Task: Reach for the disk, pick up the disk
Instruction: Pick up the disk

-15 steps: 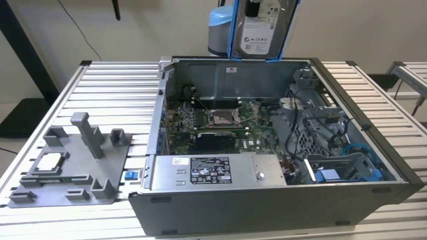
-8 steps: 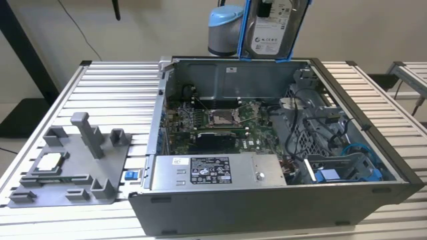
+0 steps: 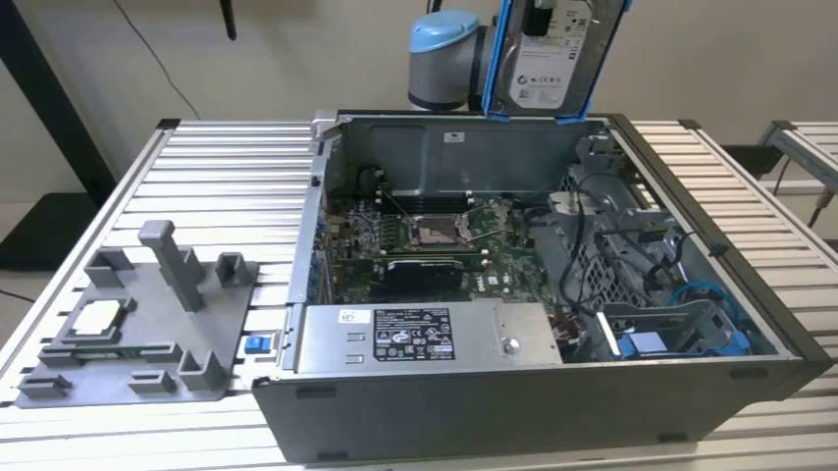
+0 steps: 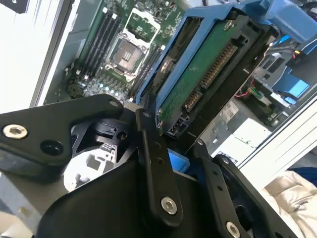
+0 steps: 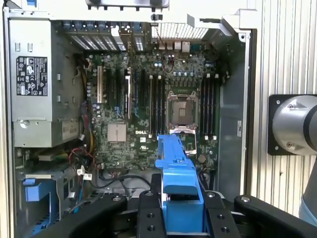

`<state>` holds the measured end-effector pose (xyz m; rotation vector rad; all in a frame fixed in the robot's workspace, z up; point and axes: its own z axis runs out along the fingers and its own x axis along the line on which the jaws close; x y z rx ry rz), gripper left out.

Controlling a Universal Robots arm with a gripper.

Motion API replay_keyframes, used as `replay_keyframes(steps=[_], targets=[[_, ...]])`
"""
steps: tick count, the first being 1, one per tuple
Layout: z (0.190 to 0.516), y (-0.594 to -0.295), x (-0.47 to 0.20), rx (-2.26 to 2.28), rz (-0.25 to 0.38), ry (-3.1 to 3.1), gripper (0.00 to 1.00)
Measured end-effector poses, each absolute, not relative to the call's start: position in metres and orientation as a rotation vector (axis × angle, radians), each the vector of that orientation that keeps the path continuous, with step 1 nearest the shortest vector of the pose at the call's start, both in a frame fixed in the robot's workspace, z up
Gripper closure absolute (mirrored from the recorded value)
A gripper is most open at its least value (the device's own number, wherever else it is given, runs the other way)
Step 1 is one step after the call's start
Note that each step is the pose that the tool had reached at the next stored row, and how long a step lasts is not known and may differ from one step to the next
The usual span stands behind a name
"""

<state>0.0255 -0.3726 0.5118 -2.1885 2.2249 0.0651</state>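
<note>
Black hand (image 4: 171, 148) pinching the disk (image 4: 208, 74), one finger (image 4: 156, 168) on each side of its blue rail, seen in both wrist views. Disk (image 3: 550, 54) held up in the air, standing on end, high above the back wall of the open computer case (image 3: 733, 265) in the exterior view. White label facing the camera there, blue rails down both long sides. Green board side of the disk and its row of gold pins showing in the second wrist view. Blue rail (image 5: 179, 183) sticking out from between the fingers (image 5: 148, 218) in the first wrist view, right over the green motherboard (image 5: 148, 114) down inside the case.

Inside the case: silver power box (image 3: 419, 334) near the front wall, black cables (image 3: 590, 235) and a blue bracket (image 3: 654, 343) toward the exterior view's right.

Case resting on a ribbed metal worktop (image 3: 223, 186). Grey plastic tray (image 3: 125, 334) with pegs lying on the worktop beside the case, toward the exterior view's left, with a small white-topped chip (image 3: 98, 319) sitting in it.

Pale wall (image 3: 314, 49) behind the case.
</note>
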Motion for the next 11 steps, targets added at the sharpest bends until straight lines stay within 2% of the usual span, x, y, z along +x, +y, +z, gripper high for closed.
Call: replay_keyframes(steps=[11], targets=[[0.506, -0.373, 0.048, -2.179, 0.042, 2.214, 1.0]])
